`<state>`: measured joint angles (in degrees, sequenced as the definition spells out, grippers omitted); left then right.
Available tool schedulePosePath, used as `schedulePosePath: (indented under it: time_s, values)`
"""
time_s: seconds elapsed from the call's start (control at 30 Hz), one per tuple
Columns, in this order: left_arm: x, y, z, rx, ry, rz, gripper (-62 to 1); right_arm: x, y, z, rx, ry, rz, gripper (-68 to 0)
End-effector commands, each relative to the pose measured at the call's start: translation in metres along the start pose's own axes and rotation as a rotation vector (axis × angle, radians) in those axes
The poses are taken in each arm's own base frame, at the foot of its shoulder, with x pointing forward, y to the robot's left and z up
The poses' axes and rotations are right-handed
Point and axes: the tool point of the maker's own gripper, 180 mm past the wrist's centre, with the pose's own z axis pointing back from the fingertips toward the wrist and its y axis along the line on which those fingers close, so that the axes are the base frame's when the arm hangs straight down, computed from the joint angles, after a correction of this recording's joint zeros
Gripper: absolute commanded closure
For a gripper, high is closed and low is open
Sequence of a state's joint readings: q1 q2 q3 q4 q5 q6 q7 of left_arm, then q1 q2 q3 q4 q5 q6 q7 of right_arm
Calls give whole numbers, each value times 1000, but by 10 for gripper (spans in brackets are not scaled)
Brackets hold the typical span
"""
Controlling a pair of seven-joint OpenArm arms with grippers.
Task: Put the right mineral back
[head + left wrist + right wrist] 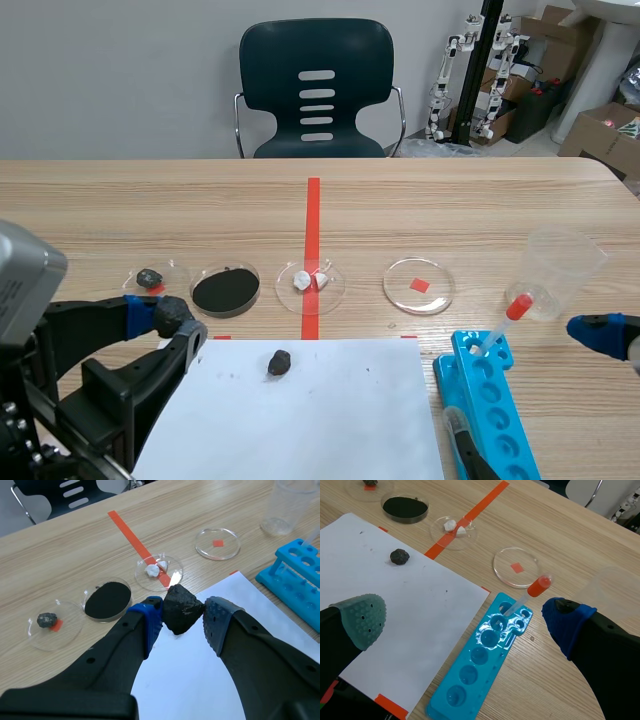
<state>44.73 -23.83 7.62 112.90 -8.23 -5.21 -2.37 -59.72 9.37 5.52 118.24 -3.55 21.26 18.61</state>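
Observation:
My left gripper [183, 619] is shut on a black angular mineral [181, 611], held by the far left corner of the white paper [210, 670]. In the scene view this mineral [174, 315] shows beside the blue pad, near the table's front left. A second small dark mineral [280, 362] lies loose on the paper [320, 420]; the right wrist view shows that mineral [399, 556] too. My right gripper [465, 620] is open and holds nothing, hovering to the right of the blue rack [485, 655].
Across the table stands a row of petri dishes: one with a grey stone [150, 278], one with black powder [225, 289], one with white pieces [310, 283], one with only a red square [419, 285]. A clear cup [560, 270] and a red-bulb pipette [505, 318] are at the right.

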Motion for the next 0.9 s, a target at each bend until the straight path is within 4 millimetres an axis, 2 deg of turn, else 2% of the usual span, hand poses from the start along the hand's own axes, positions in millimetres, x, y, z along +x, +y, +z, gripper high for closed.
schedulePosePath:
  time_s: [0.0, 0.17, 0.5, 0.7, 0.87]
  values:
    - [10, -1, -3, -11, -33, 42, -143, 3, -1, 1, -1, -17, 0, -679]
    - [10, -1, -12, -58, 0, 122, -143, 3, -1, 1, -1, -18, 0, -679]
    - [18, -26, -25, -282, 42, 130, -142, 3, -1, 1, -1, -17, 0, -679]
    - [-3, -18, -55, -252, 155, 274, -143, 3, -1, 1, -1, -17, 0, -679]
    - [-20, -28, -79, -286, 196, 292, -143, 3, -1, 1, -1, -18, 0, -679]
